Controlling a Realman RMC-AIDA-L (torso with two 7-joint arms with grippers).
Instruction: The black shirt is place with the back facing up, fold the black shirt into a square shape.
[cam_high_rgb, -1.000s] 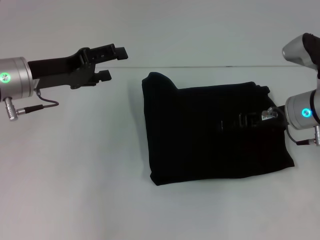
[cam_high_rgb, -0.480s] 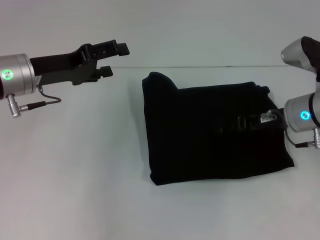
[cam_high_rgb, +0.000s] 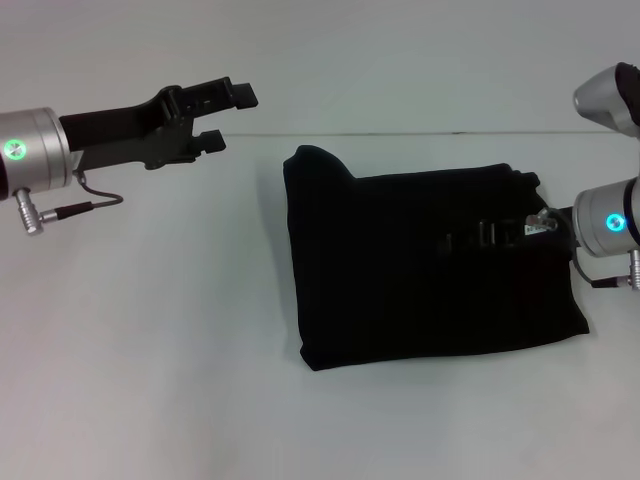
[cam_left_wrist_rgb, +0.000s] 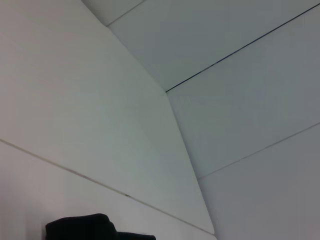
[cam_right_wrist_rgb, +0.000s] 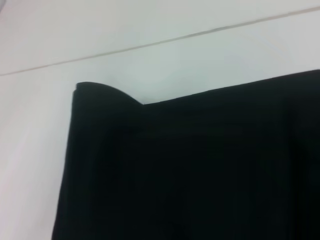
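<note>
1 black shirt (cam_high_rgb: 420, 265), 2 grippers: left gripper (cam_high_rgb: 222, 118), right gripper (cam_high_rgb: 470, 241)

White table (cam_high_rgb: 150, 350) under the folded black shirt (cam_high_rgb: 400, 270) (roughly rectangular)

Silver wrist cylinders, green lights, black left tool (cam_high_rgb: 222, 118)

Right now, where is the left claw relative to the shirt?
In the head view, the left claw hangs open above the white table, left of and beyond the folded black cloth shirt, not touching it.
</note>
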